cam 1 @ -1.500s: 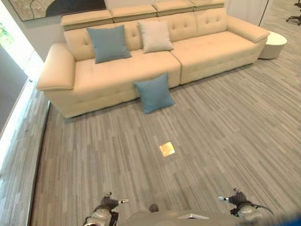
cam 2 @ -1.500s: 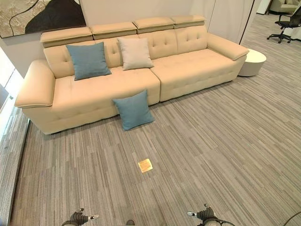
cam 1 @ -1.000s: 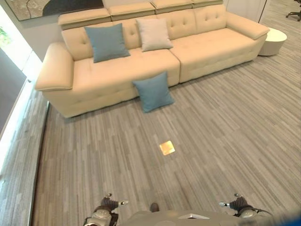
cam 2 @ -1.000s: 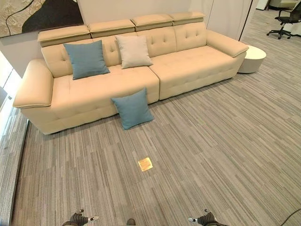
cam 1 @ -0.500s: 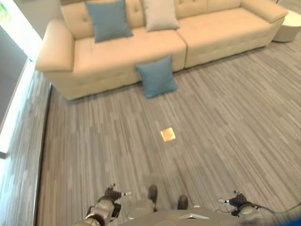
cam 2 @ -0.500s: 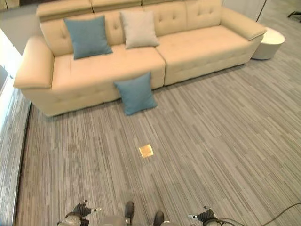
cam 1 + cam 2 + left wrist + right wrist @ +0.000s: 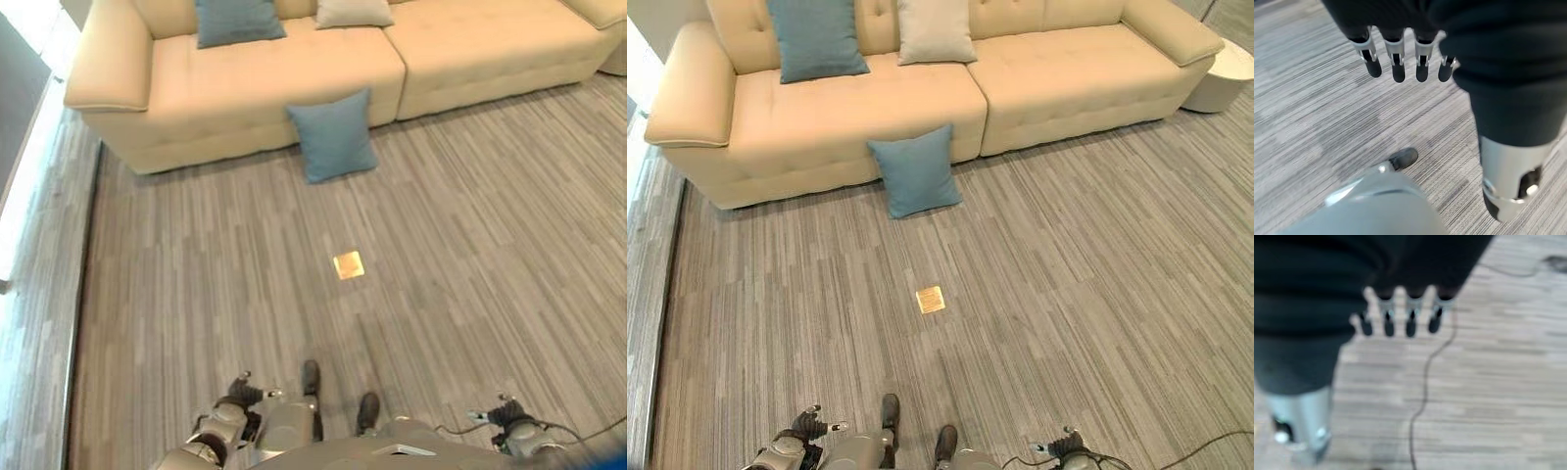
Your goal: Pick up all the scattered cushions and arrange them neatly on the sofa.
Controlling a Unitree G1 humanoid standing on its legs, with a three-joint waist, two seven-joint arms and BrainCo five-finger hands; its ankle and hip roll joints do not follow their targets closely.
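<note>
A blue cushion leans on the floor against the front of the cream sofa. On the sofa seat, a second blue cushion and a beige cushion rest against the backrest. My left hand hangs low at the near left, far from the cushions, with its fingers straight and nothing in them. My right hand hangs at the near right, its fingers straight and empty over the floor.
A small shiny square plate is set in the grey striped floor between me and the sofa. A round white side table stands past the sofa's right arm. A window strip runs along the left.
The whole view has tilted further down and come nearer: the sofa and cushions sit higher in the picture. Both hands still hang empty at my sides.
</note>
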